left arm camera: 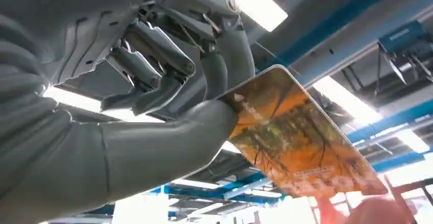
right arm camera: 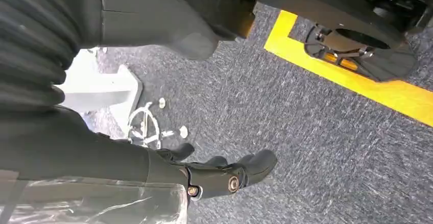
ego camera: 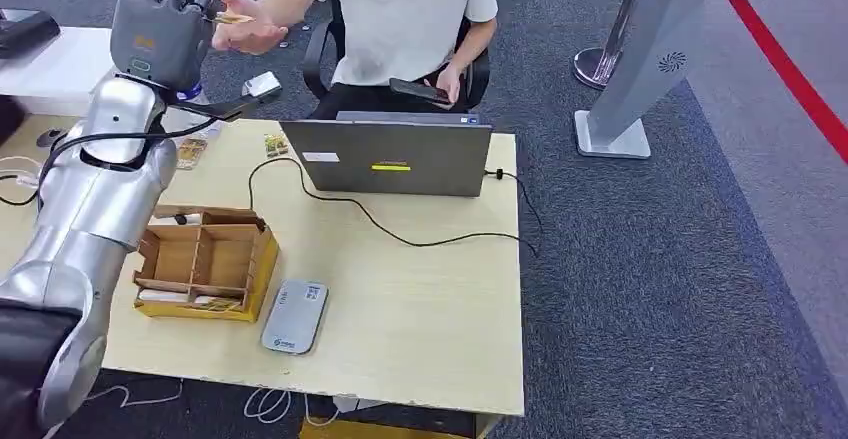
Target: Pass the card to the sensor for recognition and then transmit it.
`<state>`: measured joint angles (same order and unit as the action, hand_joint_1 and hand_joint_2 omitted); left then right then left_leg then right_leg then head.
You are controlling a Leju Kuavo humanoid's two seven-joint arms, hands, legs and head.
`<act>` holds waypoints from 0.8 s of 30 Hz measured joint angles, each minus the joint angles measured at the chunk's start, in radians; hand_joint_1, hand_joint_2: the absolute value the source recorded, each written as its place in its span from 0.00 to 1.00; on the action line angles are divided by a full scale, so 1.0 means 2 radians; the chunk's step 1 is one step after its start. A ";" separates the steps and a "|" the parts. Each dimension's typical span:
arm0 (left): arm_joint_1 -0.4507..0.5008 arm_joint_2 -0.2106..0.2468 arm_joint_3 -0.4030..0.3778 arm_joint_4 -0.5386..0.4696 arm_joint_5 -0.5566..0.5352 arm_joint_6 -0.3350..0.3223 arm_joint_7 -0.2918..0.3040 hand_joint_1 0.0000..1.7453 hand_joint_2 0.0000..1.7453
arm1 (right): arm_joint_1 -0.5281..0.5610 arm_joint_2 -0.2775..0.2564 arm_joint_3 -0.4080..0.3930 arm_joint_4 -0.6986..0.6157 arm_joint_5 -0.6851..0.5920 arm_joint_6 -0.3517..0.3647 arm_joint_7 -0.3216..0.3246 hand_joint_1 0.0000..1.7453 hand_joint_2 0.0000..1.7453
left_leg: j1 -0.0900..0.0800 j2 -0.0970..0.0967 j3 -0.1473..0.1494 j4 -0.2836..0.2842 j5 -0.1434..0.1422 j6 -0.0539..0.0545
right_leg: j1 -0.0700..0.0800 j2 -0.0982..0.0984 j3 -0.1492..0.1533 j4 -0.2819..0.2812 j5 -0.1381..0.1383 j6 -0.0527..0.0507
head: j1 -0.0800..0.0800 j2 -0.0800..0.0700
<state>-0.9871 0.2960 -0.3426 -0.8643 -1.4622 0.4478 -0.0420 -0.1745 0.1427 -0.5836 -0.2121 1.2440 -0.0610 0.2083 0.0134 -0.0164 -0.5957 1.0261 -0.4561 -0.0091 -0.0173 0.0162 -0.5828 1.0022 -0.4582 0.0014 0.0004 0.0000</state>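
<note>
A: Office floor, robot at desk w/ seated person. Left hand (ego camera: 165, 34) raised high past the far left corner of the table (ego camera: 440, 329); orange card (left arm camera: 301, 137) pinched between thumb and fingers (left arm camera: 153, 55); rest of the card sticks out free of the grip.

B: And the person?

A: Person's hand (ego camera: 250, 29) open, palm up, right at the card's (ego camera: 232, 18) far end in the head view; touching or just short of it, can't tell. Other hand holds a phone (ego camera: 418, 90) in the lap; person sits in a black chair (ego camera: 325, 49) behind the laptop (ego camera: 400, 157).

B: Sensor?

A: Grey flat reader (ego camera: 295, 315) lies near the table's front edge, just beside a brown cardboard organiser (ego camera: 205, 259) w/ compartments; card is well apart from it, up in the air. A black cable (ego camera: 400, 234) runs across the tabletop from the laptop side.

B: Right hand?

A: Right hand (right arm camera: 224, 175) hangs over grey carpet (right arm camera: 306, 132); dark fingers held out nearly straight, nothing in them, hand open; a yellow floor stripe (right arm camera: 357, 81) runs near it.

B: Anything else?

A: More cards (ego camera: 275, 145) lie on the table beside the laptop; a grey stand (ego camera: 640, 69) rises from the carpet to the right, w/ a red floor line (ego camera: 780, 59) beyond it; ceiling lights (left arm camera: 255, 2) and blue beams behind the card in the left wrist view.
</note>
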 joint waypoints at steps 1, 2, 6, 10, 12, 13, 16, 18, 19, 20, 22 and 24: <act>-0.005 -0.002 -0.002 0.006 -0.001 0.000 0.001 1.00 1.00 | 0.000 0.000 0.001 0.000 0.000 0.000 0.000 0.00 1.00 | 0.000 0.000 0.000 0.000 0.000 0.000 | 0.000 0.000 0.000 0.000 0.000 0.000 | 0.000 0.000; -0.013 -0.007 -0.006 0.024 -0.001 0.000 0.002 1.00 1.00 | 0.000 0.000 0.003 0.000 0.001 0.001 0.000 0.00 1.00 | 0.000 0.000 -0.001 0.000 0.000 0.000 | 0.000 0.000 -0.001 0.000 0.000 0.000 | -0.001 0.000; -0.047 -0.019 -0.016 0.076 0.004 0.002 0.006 0.00 1.00 | 0.000 0.001 0.006 0.000 0.001 0.001 0.000 0.00 1.00 | 0.000 0.000 -0.002 0.000 0.000 0.000 | 0.000 0.000 -0.002 0.000 0.000 0.000 | -0.002 0.000; -0.056 -0.024 -0.016 0.099 0.027 0.007 -0.002 0.00 1.00 | 0.000 0.001 0.006 0.000 0.001 0.001 0.001 0.00 1.00 | 0.000 0.001 -0.002 0.000 0.000 0.000 | 0.000 0.001 -0.002 0.000 0.000 0.000 | -0.001 0.000; -0.056 -0.024 -0.016 0.101 0.040 0.007 -0.005 0.00 1.00 | 0.000 0.001 0.006 0.000 0.001 -0.001 0.001 0.00 1.00 | 0.001 0.001 -0.002 0.000 0.000 0.000 | 0.000 0.001 -0.002 0.000 0.000 0.000 | -0.001 0.000; -0.055 -0.024 -0.016 0.101 0.045 0.008 -0.006 0.00 1.00 | 0.001 0.001 0.006 0.000 0.000 -0.002 0.001 0.00 1.00 | 0.001 0.001 -0.002 0.000 0.000 0.000 | 0.000 0.001 -0.002 0.000 0.000 0.000 | -0.001 0.000; -0.037 -0.015 -0.016 0.074 0.069 0.016 -0.015 0.00 1.00 | 0.003 0.001 0.006 0.000 -0.010 -0.008 -0.001 0.00 1.00 | 0.000 0.001 -0.002 0.000 0.000 0.000 | 0.000 0.001 -0.002 0.000 0.000 0.000 | -0.001 0.000; -0.003 0.003 -0.016 0.026 0.093 0.019 -0.019 0.00 1.00 | 0.007 0.001 0.005 0.000 -0.015 -0.013 -0.005 0.00 1.00 | 0.000 0.002 -0.002 -0.001 0.000 0.000 | 0.000 0.002 -0.002 0.000 0.000 0.000 | -0.001 0.000; 0.022 0.020 -0.016 -0.012 0.116 0.020 -0.023 0.00 1.00 | 0.010 0.001 0.004 0.000 -0.020 -0.017 -0.006 0.00 1.00 | 0.000 0.003 -0.002 -0.001 -0.001 0.000 | 0.000 0.003 -0.002 0.001 0.000 0.000 | -0.002 0.000; 0.052 0.035 -0.013 -0.050 0.138 0.023 -0.026 0.00 1.00 | 0.013 0.001 0.002 0.000 -0.024 -0.020 -0.008 0.00 1.00 | 0.000 0.004 -0.001 -0.001 -0.001 -0.001 | 0.000 0.004 -0.002 0.001 0.000 -0.001 | -0.001 0.000; 0.132 0.075 0.011 -0.141 0.190 0.035 -0.037 0.00 1.00 | 0.021 0.001 -0.003 0.000 -0.031 -0.026 -0.013 0.00 1.00 | 0.000 0.007 0.001 -0.002 -0.003 -0.001 | -0.001 0.007 -0.001 0.001 -0.001 -0.002 | -0.001 0.000; 0.217 0.103 0.057 -0.214 0.254 0.041 -0.061 0.00 1.00 | 0.029 0.001 -0.008 0.000 -0.036 -0.031 -0.017 0.00 1.00 | 0.000 0.009 0.002 -0.002 -0.004 -0.002 | -0.001 0.008 -0.001 0.001 -0.003 -0.002 | -0.001 0.000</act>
<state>-0.5525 0.5021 -0.2279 -1.2916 -0.9542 0.5291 -0.1649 -0.1170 0.1442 -0.5993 -0.2117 1.1715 -0.1225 0.1739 0.0136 0.0007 -0.5912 1.0218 -0.4649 -0.0132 -0.0184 0.0332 -0.5840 1.0037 -0.4638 -0.0027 -0.0012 0.0000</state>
